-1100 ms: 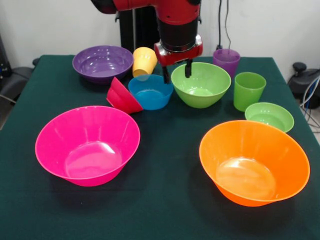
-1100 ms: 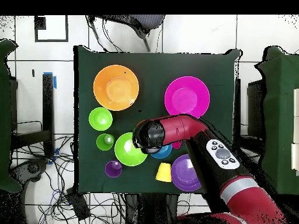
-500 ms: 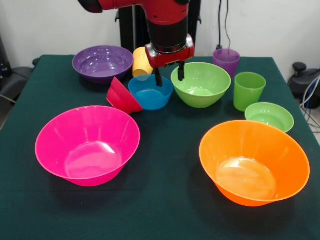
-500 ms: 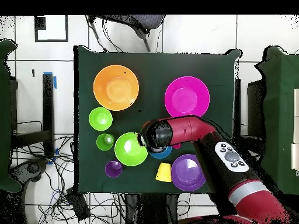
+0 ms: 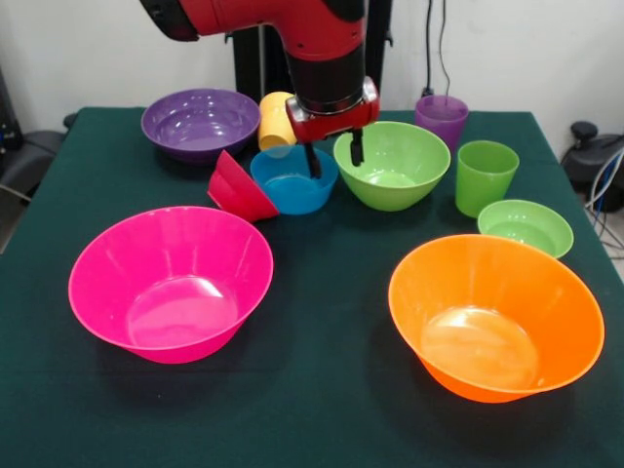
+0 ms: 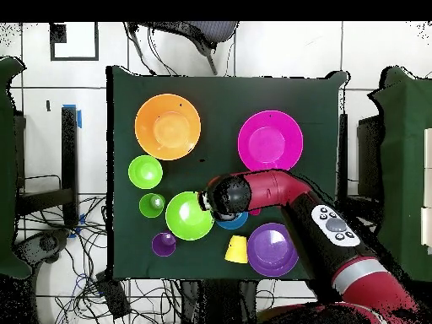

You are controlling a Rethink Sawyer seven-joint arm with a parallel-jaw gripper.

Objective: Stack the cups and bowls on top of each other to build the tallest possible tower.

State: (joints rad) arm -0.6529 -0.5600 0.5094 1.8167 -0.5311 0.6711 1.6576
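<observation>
Fingers of the red and black arm's gripper (image 5: 333,158) hang parted and empty in the front view, one tip at the glossy small blue plastic bowl's (image 5: 291,182) rim, the other at the rim of the medium green plastic bowl (image 5: 394,166) beside it, lower than half a second ago. Overhead, the arm (image 6: 278,187) hides the gripper and most of the blue bowl, between the green bowl (image 6: 187,216) and the medium purple bowl (image 6: 272,250); no tower is stacked.

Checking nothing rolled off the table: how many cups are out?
3. The yellow-orange cup lies on its side between the purple bowl and the arm; the translucent purple cup stands at the back, the green cup just in front of it. None looks hidden.
</observation>
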